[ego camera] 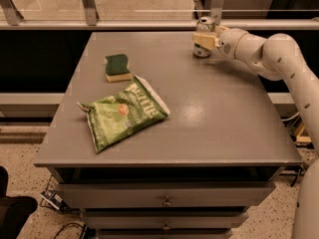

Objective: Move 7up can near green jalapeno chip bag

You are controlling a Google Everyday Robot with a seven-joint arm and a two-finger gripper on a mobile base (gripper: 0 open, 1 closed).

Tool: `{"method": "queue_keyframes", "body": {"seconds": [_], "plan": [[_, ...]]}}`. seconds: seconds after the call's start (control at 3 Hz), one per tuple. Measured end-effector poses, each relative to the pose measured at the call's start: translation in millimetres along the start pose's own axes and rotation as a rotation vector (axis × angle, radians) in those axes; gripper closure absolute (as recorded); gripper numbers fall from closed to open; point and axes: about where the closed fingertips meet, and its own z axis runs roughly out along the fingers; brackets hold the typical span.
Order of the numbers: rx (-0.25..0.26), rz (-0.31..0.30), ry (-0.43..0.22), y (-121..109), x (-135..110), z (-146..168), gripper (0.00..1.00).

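Note:
The 7up can (205, 24) stands upright at the far right of the grey table (214, 113), near its back edge. My gripper (204, 40) reaches in from the right and sits around the can's middle, covering most of its body; the silver top and the base still show. The green jalapeno chip bag (122, 114) lies flat at the table's front left, well away from the can and the gripper.
A dark-green and yellow sponge (118, 66) lies just behind the bag at the left. A rail and glass panel (149, 24) run along the table's back edge. My white arm (279, 59) spans the table's right side. Drawers sit below the front edge.

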Motion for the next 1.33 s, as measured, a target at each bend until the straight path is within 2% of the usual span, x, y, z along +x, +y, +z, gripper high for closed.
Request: {"method": "queue_keyframes", "body": {"seconds": [0.33,0.67,1.0,1.33], "plan": [[-0.004,0.001,0.0,2,0,2,1.0],[-0.004,0.001,0.0,2,0,2,1.0],[-0.016,0.004,-0.006,6,-15,10,1.0],[-0.026,0.019,-0.007,20,-47,-4,1.0]]}}
